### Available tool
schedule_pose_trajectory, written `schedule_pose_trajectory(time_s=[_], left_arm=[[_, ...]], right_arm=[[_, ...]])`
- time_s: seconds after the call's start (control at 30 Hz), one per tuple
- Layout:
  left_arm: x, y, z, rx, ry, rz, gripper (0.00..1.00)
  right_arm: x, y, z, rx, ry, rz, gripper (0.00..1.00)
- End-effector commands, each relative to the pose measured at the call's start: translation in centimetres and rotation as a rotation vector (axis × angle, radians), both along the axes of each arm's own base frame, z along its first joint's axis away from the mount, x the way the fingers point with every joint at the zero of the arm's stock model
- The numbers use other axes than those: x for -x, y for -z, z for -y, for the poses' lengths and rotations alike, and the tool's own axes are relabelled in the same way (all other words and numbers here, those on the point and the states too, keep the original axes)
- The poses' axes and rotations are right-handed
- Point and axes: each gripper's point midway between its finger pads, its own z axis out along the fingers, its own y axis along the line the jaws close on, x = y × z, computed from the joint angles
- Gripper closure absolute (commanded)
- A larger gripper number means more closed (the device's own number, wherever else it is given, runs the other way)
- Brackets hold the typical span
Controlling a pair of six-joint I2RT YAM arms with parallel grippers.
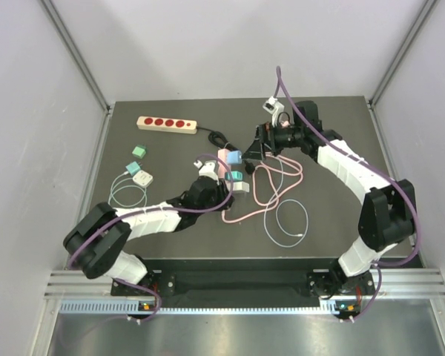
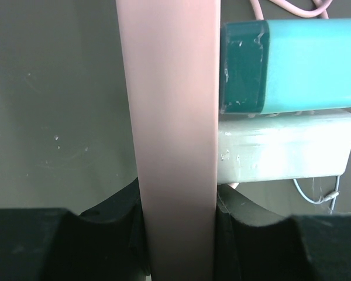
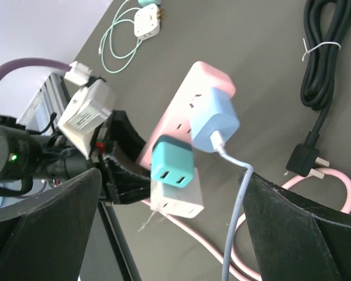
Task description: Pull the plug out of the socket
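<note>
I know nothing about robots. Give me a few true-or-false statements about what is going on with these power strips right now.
1. The left pincer is clamped on the pink power strip. True.
2. The right pincer is squeezing the blue plug. False: it stands wide open and holds nothing.
3. The blue plug, a teal plug and a white plug sit in the pink strip. True.
4. The cream strip touches the pink one. False: it lies apart, at the far left.
</note>
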Motion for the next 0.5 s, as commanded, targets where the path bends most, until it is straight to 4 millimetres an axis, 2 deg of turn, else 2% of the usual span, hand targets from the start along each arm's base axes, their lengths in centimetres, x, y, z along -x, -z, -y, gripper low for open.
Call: schedule_pose_trajectory(time_s=[0.0, 0.17, 0.23, 0.37, 0.43, 0.47], left_arm=[[-1.2, -5.7, 1.8, 0.126, 0.046, 0.175, 1.0], [-1.3, -5.9, 1.3, 0.131, 0.022, 0.175, 1.0], [-1.5, -6.0, 1.0, 0.123, -0.001, 0.18, 1.0], [-1.6, -6.3, 0.5, 0.113, -0.021, 0.185, 1.0], [-1.5, -6.8, 0.7, 0.125, -0.008, 0.196, 1.0], [-1.5, -7.0, 0.9, 0.127, 0.002, 0.203, 1.0]], right_arm=[[-1.9, -0.6, -0.1, -0.004, 0.045, 0.007, 0.0], [-1.2, -0.4, -0.5, -0.005, -0.024, 0.016, 0.0], [0.3, -0.2, -0.6, -0.009, -0.095, 0.003, 0.0], [1.9, 1.3, 0.6, 0.076, -0.173, 0.064, 0.0], [2.2, 2.3, 1.2, 0.107, -0.159, 0.044, 0.0], [2.3, 2.2, 1.4, 0.101, -0.149, 0.039, 0.0]])
